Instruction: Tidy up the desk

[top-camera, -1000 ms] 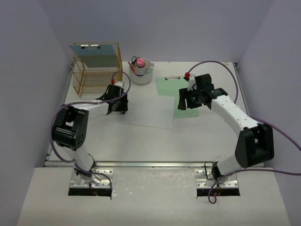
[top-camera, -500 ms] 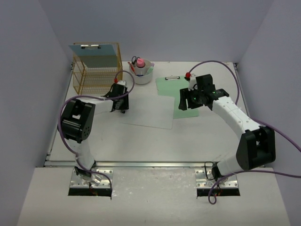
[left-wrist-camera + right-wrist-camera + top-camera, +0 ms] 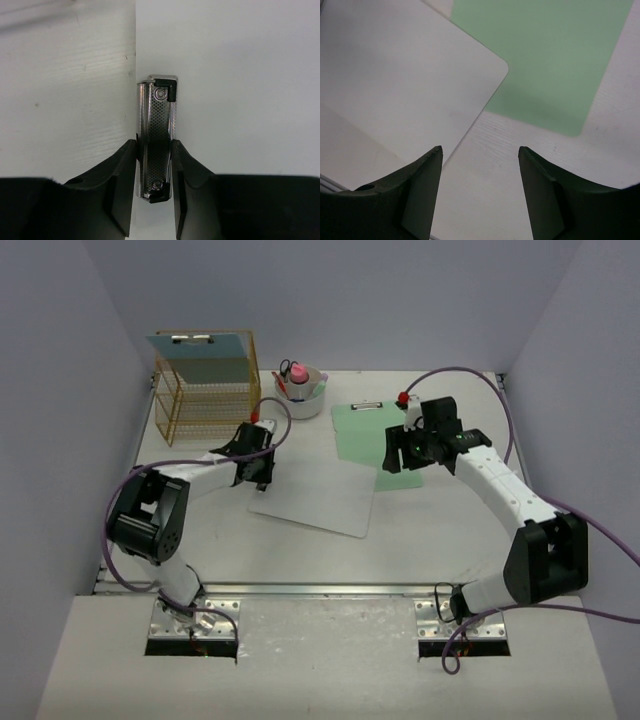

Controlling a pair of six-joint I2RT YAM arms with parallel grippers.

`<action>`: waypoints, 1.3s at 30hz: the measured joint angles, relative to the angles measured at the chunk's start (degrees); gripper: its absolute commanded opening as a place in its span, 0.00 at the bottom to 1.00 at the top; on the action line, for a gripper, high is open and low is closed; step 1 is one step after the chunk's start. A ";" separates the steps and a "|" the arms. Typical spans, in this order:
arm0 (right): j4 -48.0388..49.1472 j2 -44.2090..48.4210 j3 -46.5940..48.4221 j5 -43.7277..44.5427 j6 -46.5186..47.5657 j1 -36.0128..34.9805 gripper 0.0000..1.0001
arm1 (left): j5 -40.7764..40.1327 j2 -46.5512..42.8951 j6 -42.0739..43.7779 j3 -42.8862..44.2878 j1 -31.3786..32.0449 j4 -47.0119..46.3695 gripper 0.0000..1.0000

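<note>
Pinching clipboard edge clip [image 3: 157, 125], left tool [image 3: 154, 150]

The desk [image 3: 420, 530] is white, the walls [image 3: 60, 390] pale lavender. The white clipboard [image 3: 320, 495] bears a silver clip [image 3: 158, 135], dot-patterned with black corners. The green clipboard [image 3: 360, 430], blue clipboard [image 3: 200, 355], gold rack [image 3: 205, 405] and purple cables [image 3: 456, 370] add colour.
</note>
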State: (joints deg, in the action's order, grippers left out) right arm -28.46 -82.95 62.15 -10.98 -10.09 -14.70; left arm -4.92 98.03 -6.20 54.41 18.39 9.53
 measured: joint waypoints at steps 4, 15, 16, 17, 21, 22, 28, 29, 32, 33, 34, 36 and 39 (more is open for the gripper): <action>-0.13 0.82 0.00 -0.15 -0.02 0.00 0.63 | -0.31 -8.72 4.32 -0.01 0.07 3.73 0.00; -0.30 2.28 0.00 -0.08 -0.02 0.00 0.65 | -1.86 -33.65 26.20 2.80 0.07 3.34 0.00; -0.31 2.43 0.00 0.00 -0.04 0.00 0.66 | -1.63 -35.49 29.10 2.57 0.07 2.34 0.00; -0.31 2.56 0.00 0.12 -0.04 0.00 0.68 | -1.38 -37.39 32.55 1.97 0.07 1.12 0.00; -0.34 3.06 0.00 0.54 -0.28 0.10 0.76 | 0.70 -45.36 45.25 -0.09 0.06 -2.07 0.00; -0.34 3.12 0.00 0.54 -0.31 0.15 0.80 | 1.51 -46.81 48.32 -0.12 0.04 -2.72 0.00; -1.06 3.14 0.02 0.30 -0.81 0.74 0.99 | 9.66 -53.43 66.02 -0.15 -1.87 -8.40 0.00; -1.22 3.13 0.03 0.21 -0.92 0.78 0.99 | 11.46 -54.24 69.34 -0.15 -2.45 -9.36 0.00; -1.69 2.99 0.13 -0.22 -1.21 0.86 0.99 | 16.57 -54.61 77.70 0.21 -4.30 -11.47 0.00; -1.71 2.94 0.14 -0.35 -1.34 0.87 0.99 | 18.23 -54.01 80.06 0.86 -5.10 -11.77 0.00; -1.75 2.88 0.16 -0.52 -1.44 0.90 0.99 | 19.74 -53.24 82.14 1.89 -6.09 -12.10 0.00; -1.82 2.79 0.17 -0.84 -1.53 0.97 0.99 | 23.12 -51.28 85.58 4.05 -8.69 -13.09 0.00; -1.89 2.74 0.17 -1.11 -1.53 1.11 0.99 | 28.84 -47.11 90.07 7.64 -13.52 -14.28 0.00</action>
State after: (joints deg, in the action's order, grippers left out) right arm -30.35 -80.20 62.33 -12.09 -11.62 -13.59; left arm 23.91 50.92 83.87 62.05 4.87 -4.75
